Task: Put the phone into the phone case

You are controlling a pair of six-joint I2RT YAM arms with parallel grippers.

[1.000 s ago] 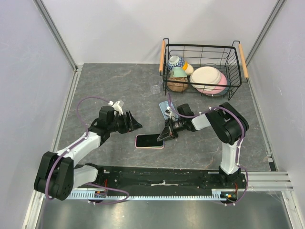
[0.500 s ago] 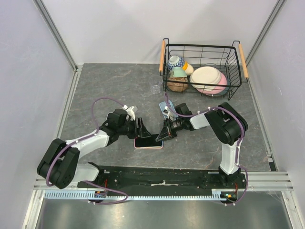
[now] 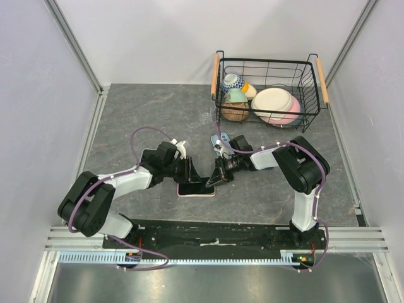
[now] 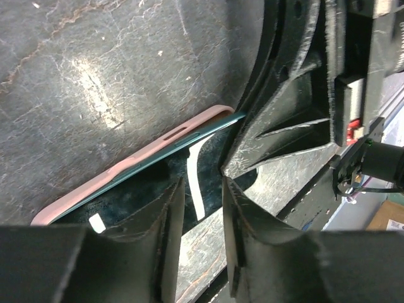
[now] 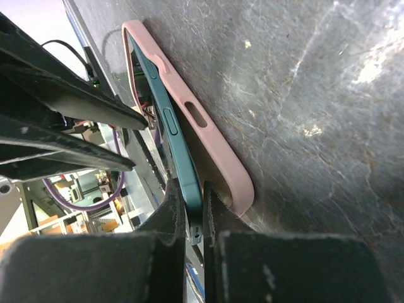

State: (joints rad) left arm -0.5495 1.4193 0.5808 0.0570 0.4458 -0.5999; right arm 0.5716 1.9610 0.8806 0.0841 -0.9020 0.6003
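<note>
I am partway through the job, as I judge it. The phone [image 5: 165, 120] is lying over the pink case [image 5: 208, 132] on the grey worktop [image 3: 139, 120], down at about 6 o'clock from the worktop's middle and close to my bases. It is not sitting flush. In my right wrist view its far end is dipping inside the case's rim, while the near end is standing up out of it, with pink lip showing alongside.

My right pincer [image 3: 213, 181] is reaching in from about 2 o'clock and is clamping that raised end of the phone edge-on between its two fingers. My left pincer [image 3: 191, 175] is coming in from 9 o'clock and is hovering low over the screen. Its fingers are standing a narrow way apart with nothing between them, and I cannot tell whether the tips are touching the glass.

What is left, I think, is lowering the lifted end and pressing the corners until the rim is gripping all round.

The phone is a thin slab with a dark teal frame, side buttons along one long edge and a glossy black screen throwing back white glare. The case is a soft-looking pale pink shell with slots cut in its side for those buttons. A wire basket [image 3: 265, 60] of dishes is sitting well apart at 1 o'clock.
</note>
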